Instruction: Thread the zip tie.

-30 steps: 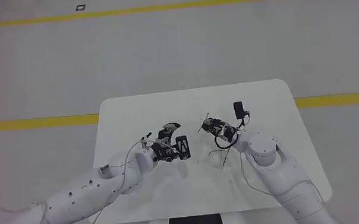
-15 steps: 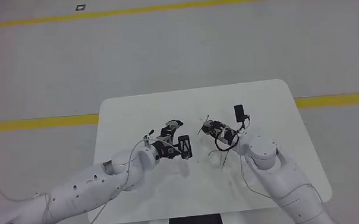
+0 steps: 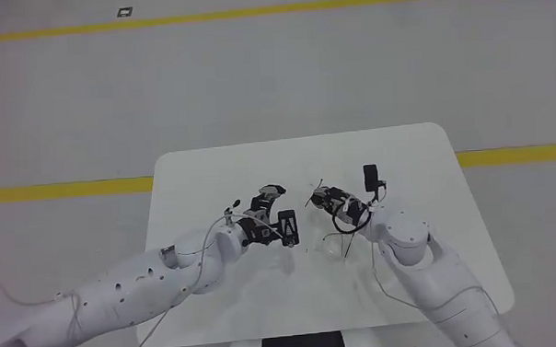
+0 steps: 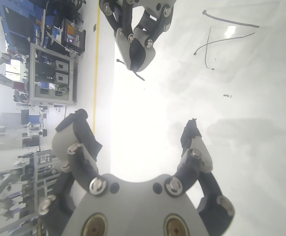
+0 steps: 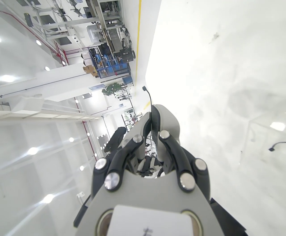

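Right gripper (image 5: pixel 154 115) is pinching the zip tie (image 5: pixel 149 98) between closed fingers, leaving what looks like its head end poking free; left gripper (image 4: pixel 134 118) is hovering opposite, fingers spread, probably lining up to catch the tail.

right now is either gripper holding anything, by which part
Right gripper pinches a zip tie by its strap, head end sticking out; left gripper holds nothing.
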Motion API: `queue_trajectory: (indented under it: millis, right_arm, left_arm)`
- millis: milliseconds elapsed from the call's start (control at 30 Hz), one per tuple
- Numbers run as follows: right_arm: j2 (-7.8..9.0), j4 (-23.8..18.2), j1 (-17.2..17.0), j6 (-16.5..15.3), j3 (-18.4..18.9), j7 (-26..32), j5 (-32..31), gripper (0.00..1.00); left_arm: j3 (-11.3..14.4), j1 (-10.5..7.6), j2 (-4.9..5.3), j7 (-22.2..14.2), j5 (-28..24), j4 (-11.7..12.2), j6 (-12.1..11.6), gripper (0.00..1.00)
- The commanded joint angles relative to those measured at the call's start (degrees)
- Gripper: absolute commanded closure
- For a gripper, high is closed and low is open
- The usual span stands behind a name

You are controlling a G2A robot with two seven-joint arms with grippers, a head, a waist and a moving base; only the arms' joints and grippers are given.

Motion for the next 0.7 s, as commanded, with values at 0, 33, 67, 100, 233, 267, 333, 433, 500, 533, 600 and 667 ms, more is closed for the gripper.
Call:
queue_trajectory:
  millis: [0,33,67,100,233,267,333,433,500,533,600,667]
  right_arm:
    - [-0.01,0.0,-0.2,0.0,-0.3,-0.9,0.9,1.00]
    - [0.00,0.1,-0.3,0.0,-0.4,-1.4,1.2,1.00]
    - [0.05,0.1,-0.4,0.0,-0.7,-1.8,1.3,1.00]
    - [0.11,-0.1,-0.4,0.0,-1.0,-2.2,1.6,1.00]
    - [0.46,-0.2,-0.4,0.0,-2.0,-3.3,2.6,1.00]
    - [0.56,-0.2,-0.3,0.0,-2.2,-3.7,2.8,1.00]
    - [0.77,-0.4,0.0,0.0,-2.8,-4.5,3.5,1.00]
    - [1.07,-0.7,0.4,0.0,-3.4,-5.6,4.7,1.00]
    - [1.32,-1.0,0.7,0.0,-3.7,-6.6,5.8,1.00]
    - [1.45,-1.1,0.8,0.0,-3.8,-7.0,6.4,1.00]
    - [1.79,-1.3,1.1,0.0,-4.1,-7.6,7.3,1.00]
    - [2.12,-1.4,1.2,0.0,-4.5,-7.9,7.9,1.00]
  left_arm:
    - [0.1,-0.56,-0.16,0.2,0.0,0.2,0.2,0.00]
    - [0.1,-0.84,-0.21,0.2,0.0,0.2,0.3,0.00]
    - [0.1,-1.06,-0.25,0.1,0.0,0.0,0.2,0.00]
    - [0.1,-1.37,-0.29,0.0,0.0,-0.1,-0.2,0.00]
    - [0.1,-1.92,-0.40,0.4,0.0,-0.4,-0.6,0.00]
    - [0.1,-1.93,-0.43,0.5,0.0,-0.4,-0.8,0.01]
    - [0.1,-2.12,-0.57,0.8,0.0,-0.4,-1.5,0.09]
    - [0.1,-2.17,-0.76,0.8,0.0,-0.2,-2.1,0.23]
    - [0.1,-2.34,-0.89,0.5,0.0,-0.1,-2.6,0.29]
    - [0.1,-2.39,-0.94,0.4,0.0,-0.1,-2.7,0.36]
    - [0.1,-2.40,-1.02,0.3,0.0,-0.1,-2.7,0.45]
    - [0.1,-2.44,-1.05,0.4,0.0,-0.1,-2.7,0.51]
